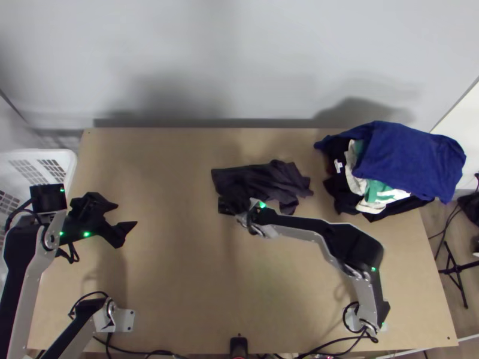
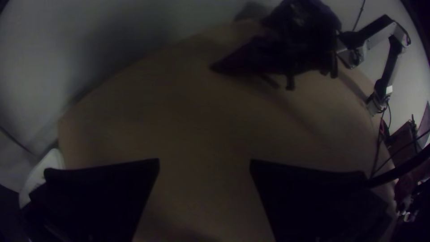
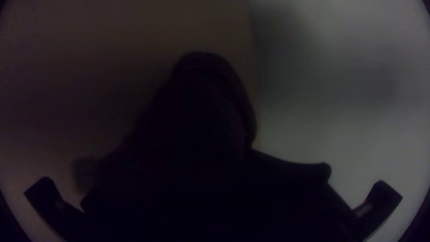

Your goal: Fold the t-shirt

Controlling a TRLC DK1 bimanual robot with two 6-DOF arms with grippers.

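Dark cloth: the t-shirt (image 1: 272,179) is bunched toward the tabletop's (image 1: 179,275) far edge, clamped in the right gripper (image 1: 235,192). The left gripper (image 1: 126,215), spread and empty, should pinch a loose corner, then tension gently.

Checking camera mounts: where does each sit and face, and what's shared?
Top: high over the table's near edge, looking steeply down; left arm and right arm show.
Left wrist: on the left arm, facing across the table toward the cloth; open left tool and right arm show.
Right wrist: on the right arm, facing the cloth, with table and wall beyond; right tool shows, shut on the cloth.
Top and left wrist share the right arm and cloth.
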